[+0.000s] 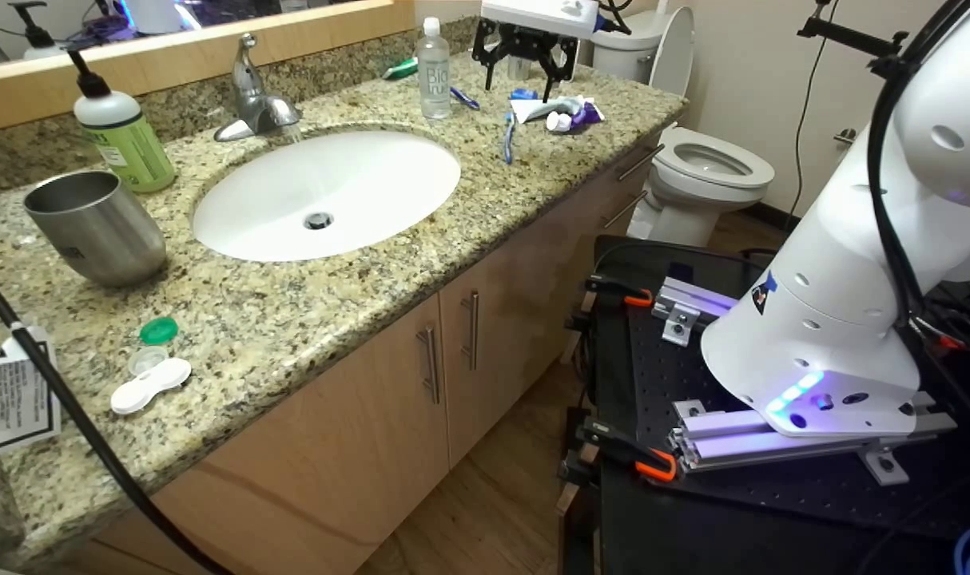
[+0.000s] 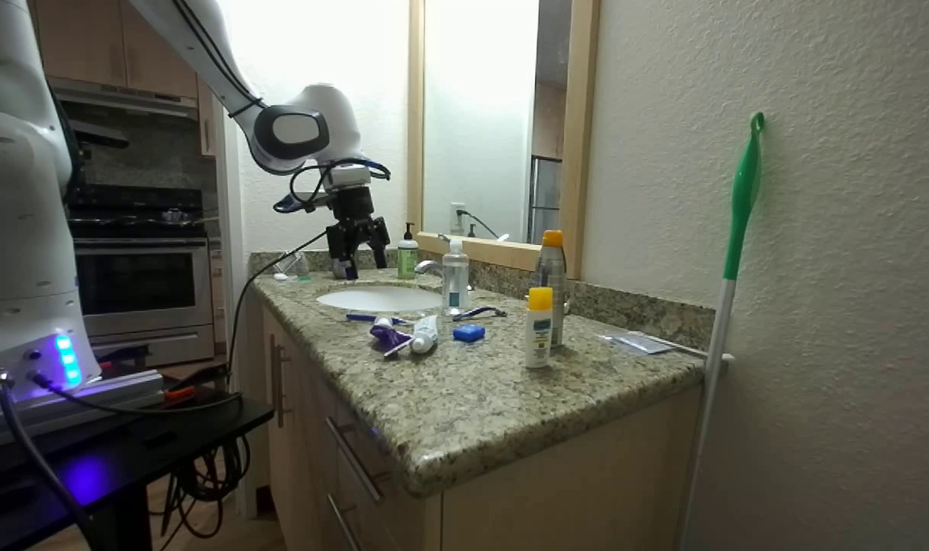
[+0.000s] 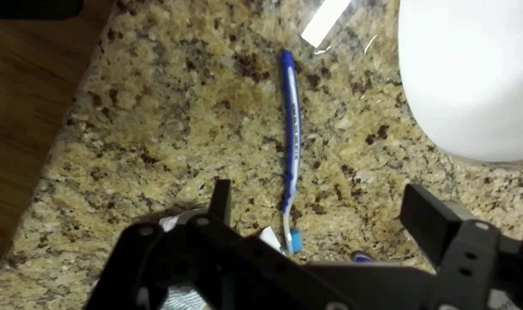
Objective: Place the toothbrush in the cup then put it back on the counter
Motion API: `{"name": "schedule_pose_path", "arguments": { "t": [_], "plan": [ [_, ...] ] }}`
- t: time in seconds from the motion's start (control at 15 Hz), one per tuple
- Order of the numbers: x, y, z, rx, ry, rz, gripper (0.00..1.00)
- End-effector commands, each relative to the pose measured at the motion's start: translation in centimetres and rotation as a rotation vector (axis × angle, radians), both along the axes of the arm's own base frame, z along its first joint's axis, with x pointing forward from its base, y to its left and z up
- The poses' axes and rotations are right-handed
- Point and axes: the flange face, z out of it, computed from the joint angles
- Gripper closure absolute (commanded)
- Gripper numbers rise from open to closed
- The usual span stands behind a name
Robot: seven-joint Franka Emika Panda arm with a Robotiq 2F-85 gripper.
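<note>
- Toothbrush (image 3: 294, 120), blue and white, lies on its side on the speckled granite counter (image 3: 179, 142), beside the sink (image 3: 468, 77), bristle head toward me and handle running away.
- My gripper (image 3: 316, 191) hangs above it with the fingers (image 3: 429, 219) spread wide, holding nothing; in the wrist view the brush runs between the tips, nearer one than the other.
- My target, the steel tumbler (image 1: 105, 231), stands across the sink, near the green pump bottle (image 1: 125, 132).
- I take the step in hand to be the pick-up; placing in the tumbler, then returning to the counter, both lie ahead.
- Next I should centre on the handle, lower and pinch it, clear of the white squeeze tube (image 1: 537, 110) near the bristles, then lift, carry it over the sink and tip it upright above the tumbler's mouth.
</note>
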Motion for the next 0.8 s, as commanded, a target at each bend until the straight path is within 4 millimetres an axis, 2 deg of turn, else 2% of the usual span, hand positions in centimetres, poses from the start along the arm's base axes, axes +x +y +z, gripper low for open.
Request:
{"name": "schedule_pose_path", "arguments": {
  "t": [0.0,0.2,0.33,0.4,0.53,0.73],
  "plan": [
    [1.1,-3.0,-2.0,0.041,0.012,0.077,0.00],
    [1.7,-6.1,-3.5,-0.041,0.016,0.082,0.00],
    [2.1,-7.5,-5.2,-0.083,0.009,0.061,0.00],
    [1.2,-6.1,-3.3,-0.044,-0.004,0.054,0.00],
    [1.3,-6.5,-4.4,-0.049,0.011,0.048,0.00],
    [1.6,-6.1,-4.0,-0.043,0.008,0.056,0.00]
  ]
}}
